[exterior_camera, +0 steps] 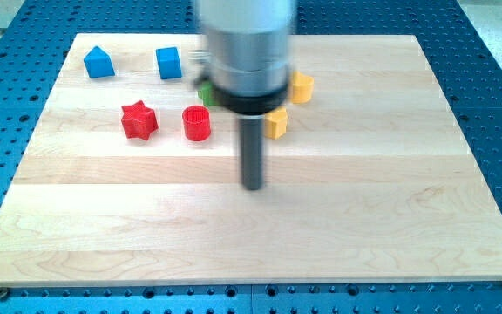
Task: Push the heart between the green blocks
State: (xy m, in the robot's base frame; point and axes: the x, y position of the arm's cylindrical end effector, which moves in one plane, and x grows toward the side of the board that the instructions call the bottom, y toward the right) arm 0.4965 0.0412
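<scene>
My tip [252, 186] is a bare dark rod touching no block, below the cluster. The yellow heart-like wooden block [275, 123] sits just above-right of it; one green block [206, 92] peeks out behind my arm. I should circle behind the heart and nudge gently.

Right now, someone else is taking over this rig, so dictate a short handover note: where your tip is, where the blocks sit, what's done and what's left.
My tip rests on bare board, below the block cluster, touching nothing.
Job blocks: two yellow blocks show beside the arm, the upper yellow block and the lower yellow block; I cannot tell which is the heart. Only one green block peeks out at the arm's left; the arm hides the rest.
Others: red star, red cylinder, blue house-shaped block, blue cube.
Done: cannot confirm.
Left: find the heart and both greens, then push it between them.
</scene>
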